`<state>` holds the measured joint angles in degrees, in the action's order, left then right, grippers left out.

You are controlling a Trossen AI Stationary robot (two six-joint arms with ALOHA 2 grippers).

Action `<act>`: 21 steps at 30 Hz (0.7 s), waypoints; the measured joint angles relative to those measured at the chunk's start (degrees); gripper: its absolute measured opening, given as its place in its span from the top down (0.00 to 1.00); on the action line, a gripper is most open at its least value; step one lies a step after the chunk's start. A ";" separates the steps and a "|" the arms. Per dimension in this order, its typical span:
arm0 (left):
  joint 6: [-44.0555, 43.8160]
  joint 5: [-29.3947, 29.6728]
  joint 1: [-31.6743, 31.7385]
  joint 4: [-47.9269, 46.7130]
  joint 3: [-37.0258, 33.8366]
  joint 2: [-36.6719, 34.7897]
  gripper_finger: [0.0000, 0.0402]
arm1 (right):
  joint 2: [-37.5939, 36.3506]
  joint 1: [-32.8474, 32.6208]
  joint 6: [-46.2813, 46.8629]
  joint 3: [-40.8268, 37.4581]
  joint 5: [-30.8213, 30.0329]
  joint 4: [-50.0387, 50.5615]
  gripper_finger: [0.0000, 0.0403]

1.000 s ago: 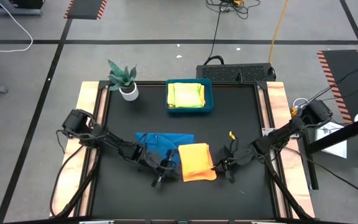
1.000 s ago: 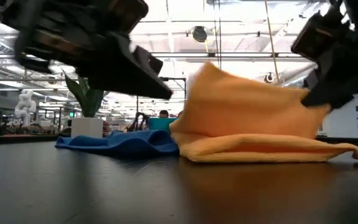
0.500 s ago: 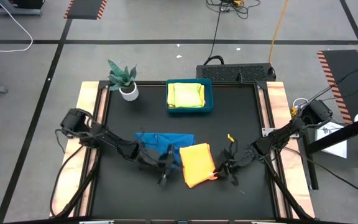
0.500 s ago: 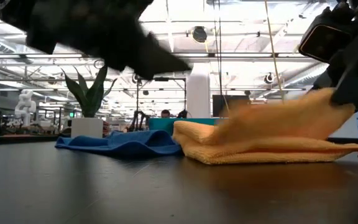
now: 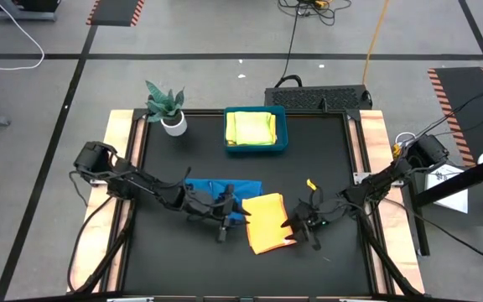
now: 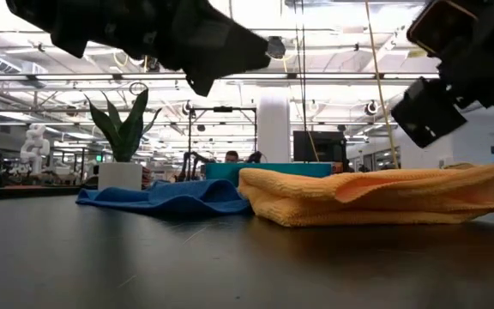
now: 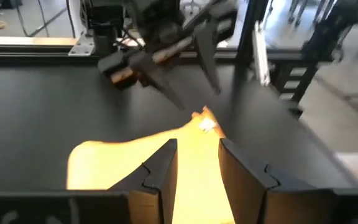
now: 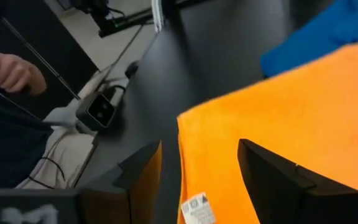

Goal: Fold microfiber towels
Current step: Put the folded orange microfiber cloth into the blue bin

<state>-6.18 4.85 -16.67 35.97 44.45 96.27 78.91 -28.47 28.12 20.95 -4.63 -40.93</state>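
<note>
Well in front of the teal tray [image 5: 256,130], the folded orange towel [image 5: 266,222] lies flat between both parted, empty grippers [image 5: 223,216] [image 5: 305,225], apparently released, but it still needs work next.

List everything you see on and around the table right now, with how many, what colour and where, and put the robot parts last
orange towel: 1, orange, folded, near middle of the table
blue towel: 1, blue, crumpled, beside the orange one on its left
yellow-green towels: count unclear, folded, in the tray
tray: 1, teal-blue, far middle
potted plant: 1, green in white pot, far left
table: 1, black
person's hand: 1, beyond the table
left gripper: 1, dark, open, left of the orange towel
right gripper: 1, dark, open, at its right edge
</note>
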 joint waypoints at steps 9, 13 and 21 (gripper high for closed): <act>-2.79 0.37 2.00 -1.15 0.02 0.00 0.70 | 0.02 0.39 -2.03 0.04 -5.66 -0.42 0.51; -3.06 0.52 2.02 -1.79 0.02 0.00 0.70 | 0.02 2.37 -2.44 0.04 -6.33 -0.48 0.51; -8.24 8.91 4.74 -7.55 0.01 0.01 0.69 | 0.02 11.85 -1.19 0.04 -7.24 4.39 0.51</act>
<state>-14.42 13.75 -11.93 28.42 44.46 96.28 78.94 -16.62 26.93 20.99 -11.87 -36.54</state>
